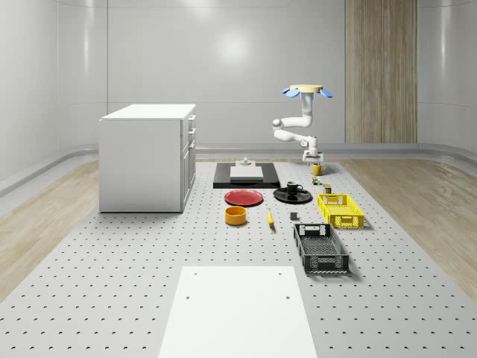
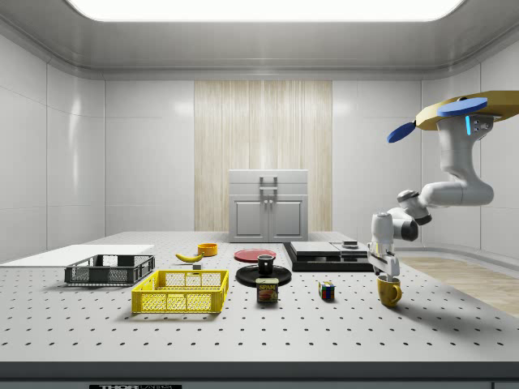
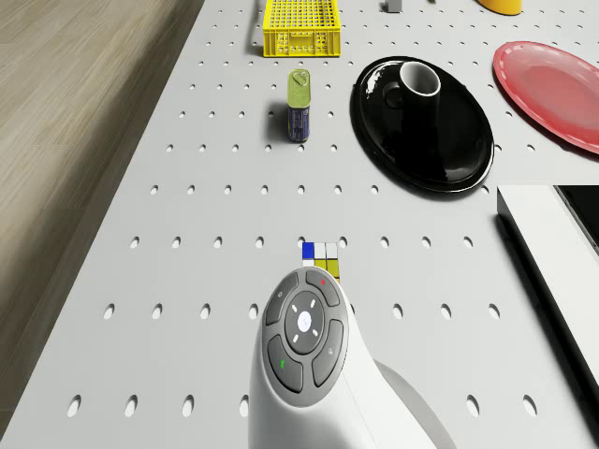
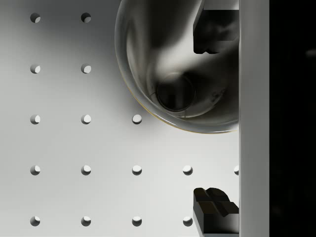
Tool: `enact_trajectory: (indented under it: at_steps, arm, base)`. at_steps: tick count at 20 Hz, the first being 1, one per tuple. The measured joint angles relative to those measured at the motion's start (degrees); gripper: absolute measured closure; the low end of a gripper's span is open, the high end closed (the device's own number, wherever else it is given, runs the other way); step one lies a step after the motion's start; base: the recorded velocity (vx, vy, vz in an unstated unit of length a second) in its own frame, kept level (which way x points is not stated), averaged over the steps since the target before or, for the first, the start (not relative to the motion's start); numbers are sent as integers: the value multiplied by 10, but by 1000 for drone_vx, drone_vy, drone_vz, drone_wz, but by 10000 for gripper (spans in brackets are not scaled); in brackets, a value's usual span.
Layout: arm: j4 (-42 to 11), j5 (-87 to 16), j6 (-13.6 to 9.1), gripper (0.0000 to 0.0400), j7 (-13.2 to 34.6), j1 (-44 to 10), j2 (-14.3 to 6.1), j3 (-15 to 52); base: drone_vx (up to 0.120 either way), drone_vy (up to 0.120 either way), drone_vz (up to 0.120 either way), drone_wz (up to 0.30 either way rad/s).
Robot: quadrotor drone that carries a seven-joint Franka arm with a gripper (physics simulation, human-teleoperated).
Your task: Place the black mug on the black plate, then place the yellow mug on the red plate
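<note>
Drone hovering above the far right part of the counter [image 1: 112, 298], arm bent down to the yellow mug [image 2: 389, 291].

The jaws [image 2: 383, 271] hang directly over the yellow mug; in the wrist view the fingers [image 4: 213, 29] stand well apart, one over the mug's mouth and one outside its rim, so the jaws are open and hold nothing. The yellow mug stands upright on the counter at the side view's right, apart from both plates. The black mug [image 1: 294, 188] sits upright on the black plate [image 1: 283, 198]. The red plate [image 1: 244, 198] lies bare, just left of the black plate in the whole-scene view. A colour cube [image 2: 327, 291] and a tin can [image 2: 267, 290] stand between the yellow mug and the yellow crate [image 2: 182, 292].
</note>
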Motion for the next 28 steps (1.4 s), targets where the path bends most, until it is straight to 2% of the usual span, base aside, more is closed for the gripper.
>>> enact_trajectory:
  at_steps: [9, 12, 14, 16, 21, 28]
  arm:
    - [0, -2, -4, 0, -3, 3, 5, 0]
    - [0, -3, -5, 141, -4, 5, 6, -1]
    - [0, -3, -6, 200, -5, 5, 7, -1]
    - [0, -4, -7, 235, -5, 6, 7, -1]
    - [-1, -5, -9, 274, -6, 8, 10, -1]
    - [-2, -5, -12, 287, -8, 10, 12, 0]
  base:
    - [0, 0, 0, 0]
    - [0, 0, 0, 0]
    - [0, 0, 0, 0]
    - [0, 0, 0, 0]
    - [0, 0, 0, 0]
    - [0, 0, 0, 0]
